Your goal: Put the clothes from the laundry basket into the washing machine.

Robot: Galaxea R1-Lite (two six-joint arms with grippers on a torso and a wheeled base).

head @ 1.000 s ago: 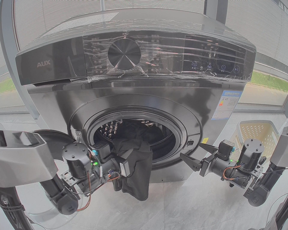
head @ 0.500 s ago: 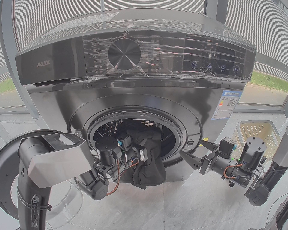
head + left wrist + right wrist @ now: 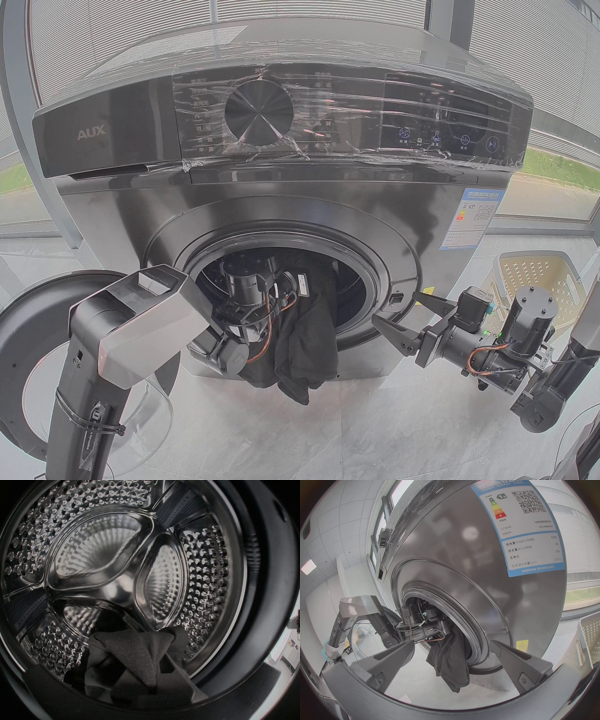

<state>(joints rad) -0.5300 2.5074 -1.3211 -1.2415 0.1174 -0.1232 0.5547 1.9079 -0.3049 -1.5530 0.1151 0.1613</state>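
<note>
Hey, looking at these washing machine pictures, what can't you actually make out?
Laundry basket: in the head view the right arm hides its bottom, so any clothes left inside are unknown.
Black garment: in the head view the left arm covers its upper part at the drum opening.
Left wrist view: the garment's lower end is lost in shadow at the picture's edge.

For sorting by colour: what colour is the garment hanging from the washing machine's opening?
The limp cloth garment is plain black, best seen in the head view.
</note>
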